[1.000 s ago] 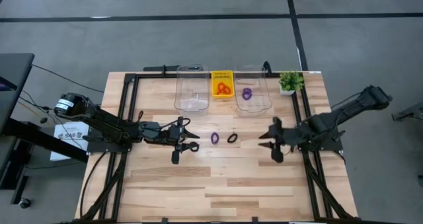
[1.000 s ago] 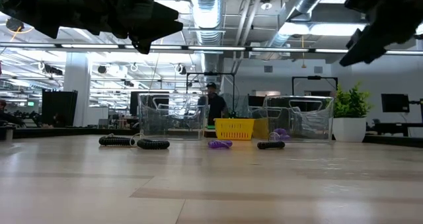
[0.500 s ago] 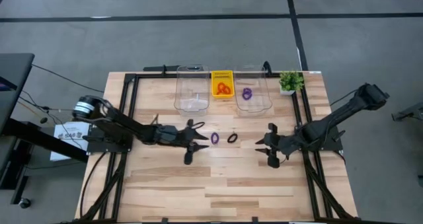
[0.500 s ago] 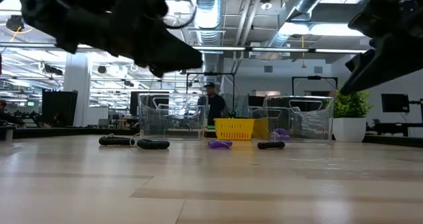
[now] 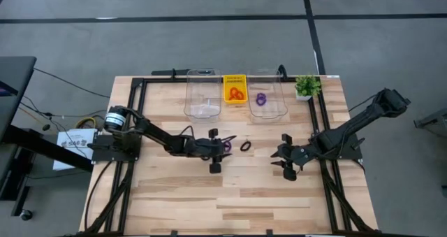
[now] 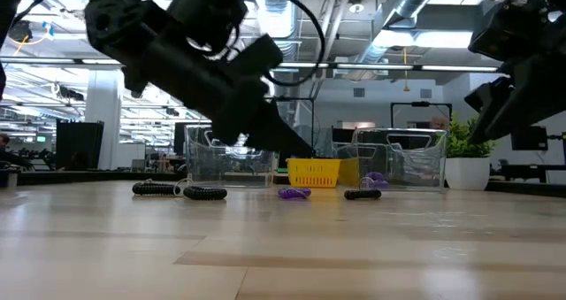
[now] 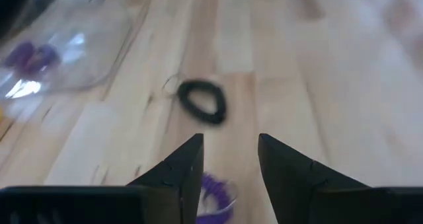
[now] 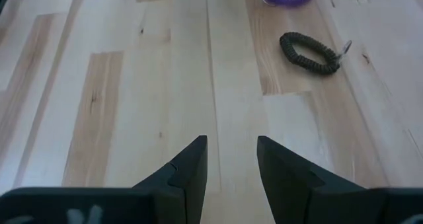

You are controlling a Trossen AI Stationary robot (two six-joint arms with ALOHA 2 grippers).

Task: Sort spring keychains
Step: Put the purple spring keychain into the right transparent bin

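Two spring keychains lie loose mid-table: a purple one (image 5: pixel 227 145) and a black one (image 5: pixel 246 146) to its right. My left gripper (image 5: pixel 221 150) is open and hovers off the table right over the purple keychain (image 7: pixel 218 192), which shows between its fingers, with the black one (image 7: pixel 203 100) just ahead. My right gripper (image 5: pixel 281 158) is open, in the air to the right of the black keychain (image 8: pixel 309 52). Orange-red keychains (image 5: pixel 236 94) lie in the yellow basket (image 5: pixel 235 79). Two purple keychains lie in the right clear bin (image 5: pixel 278 101).
A second clear bin (image 5: pixel 203 94) stands left of the basket at the far edge, and a small potted plant (image 5: pixel 306 87) stands at the far right corner. Two more dark coils (image 6: pixel 179 191) lie on the table in the low view. Bare wood fills the near half.
My left arm has reached out toward the table's right, bringing its open gripper down from the left side to over the purple keychain. My right gripper has shifted a little toward the table's left and near edge. The keychains have stayed where they were.
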